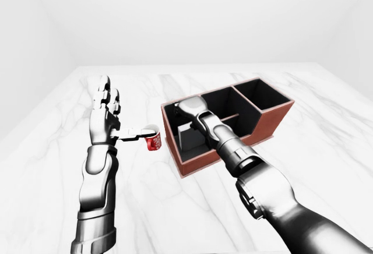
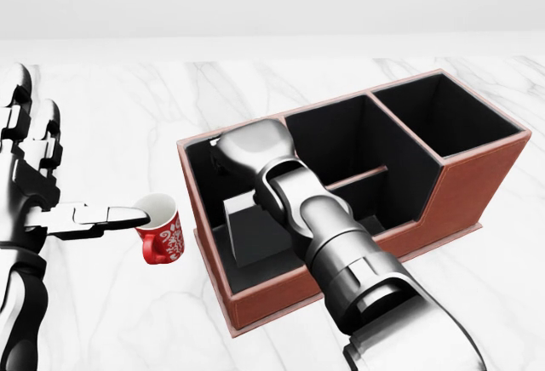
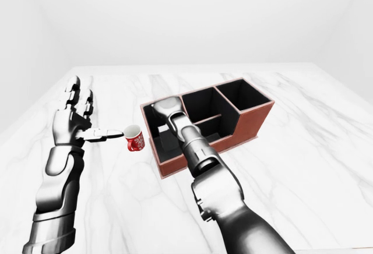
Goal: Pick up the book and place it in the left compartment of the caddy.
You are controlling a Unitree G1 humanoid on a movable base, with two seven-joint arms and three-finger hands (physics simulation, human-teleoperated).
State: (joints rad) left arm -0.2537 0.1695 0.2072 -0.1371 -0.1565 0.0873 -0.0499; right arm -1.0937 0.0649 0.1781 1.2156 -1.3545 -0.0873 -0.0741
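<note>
The right hand (image 2: 247, 151) is down in the caddy (image 2: 477, 185), its fingers hidden, so I cannot tell its grip. The book (image 2: 247, 228) stands upright. The left hand's (image 2: 30, 188) open fingers could bump the red mug (image 2: 162, 231).

The right hand (image 2: 247, 154) hangs over the caddy's (image 2: 477, 179) left compartment, its fingers hidden beneath the wrist, so their grip can't be judged. The book (image 2: 255, 233) shows only partly behind that forearm. The left hand (image 2: 30, 175) is cropped by the head view's left edge.
</note>
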